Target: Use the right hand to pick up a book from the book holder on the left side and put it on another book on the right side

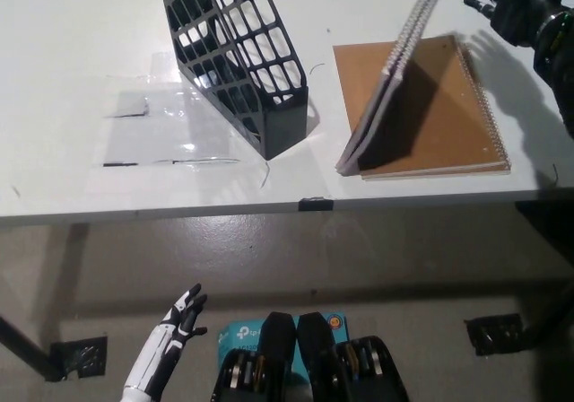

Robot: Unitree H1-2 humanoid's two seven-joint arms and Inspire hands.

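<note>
Book holder [238, 56] empty. Upper notebook [390, 79] tilted on edge over lower notebook [448, 106] on worktop [90, 61]; right robot hand [502, 3] spread, apart. Placement unsettled. Left robot hand [179, 317] idle, open

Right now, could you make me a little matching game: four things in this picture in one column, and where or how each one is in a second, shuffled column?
Things:
1. black mesh book holder
2. tilted spiral notebook
3. flat brown notebook
4. left hand

Places or states:
A. lying flat on the white table, at its right end
B. low at the picture's lower left, below the table edge, fingers apart
C. standing left of the notebooks, with no book in it
D. propped up on one edge, leaning over the other notebook

Pairs: 1-C, 2-D, 3-A, 4-B
</note>
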